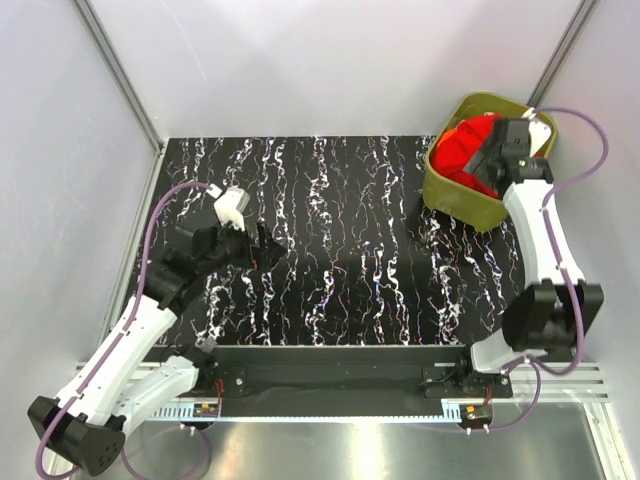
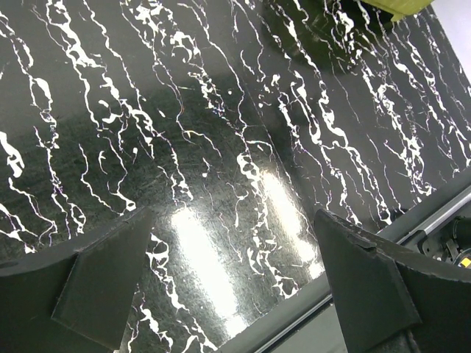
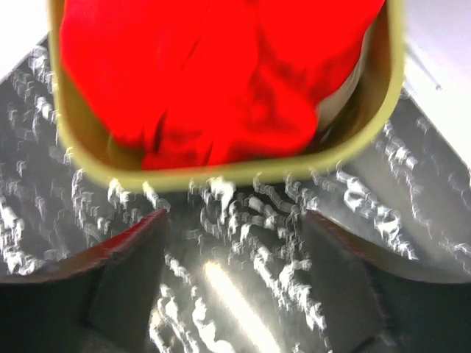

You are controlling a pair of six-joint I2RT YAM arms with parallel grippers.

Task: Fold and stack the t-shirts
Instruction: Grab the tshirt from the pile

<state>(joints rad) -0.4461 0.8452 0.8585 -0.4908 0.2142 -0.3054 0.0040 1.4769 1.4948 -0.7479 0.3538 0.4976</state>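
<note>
The red t-shirt (image 1: 468,150) lies bunched in the olive bin (image 1: 447,196) at two o'clock on the black marbled table (image 1: 350,260); the right gripper (image 3: 234,246) hangs over the bin's near rim, fingers spread wide, pinching nothing; the left gripper (image 2: 234,272) hovers at nine o'clock above the table, fingers likewise spread, holding nothing.

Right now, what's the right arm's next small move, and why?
Probably ease the right tool down into the olive bin, onto the red t-shirt. Its jaws stand open and empty, and the shirt lies bunched in the bin.
</note>
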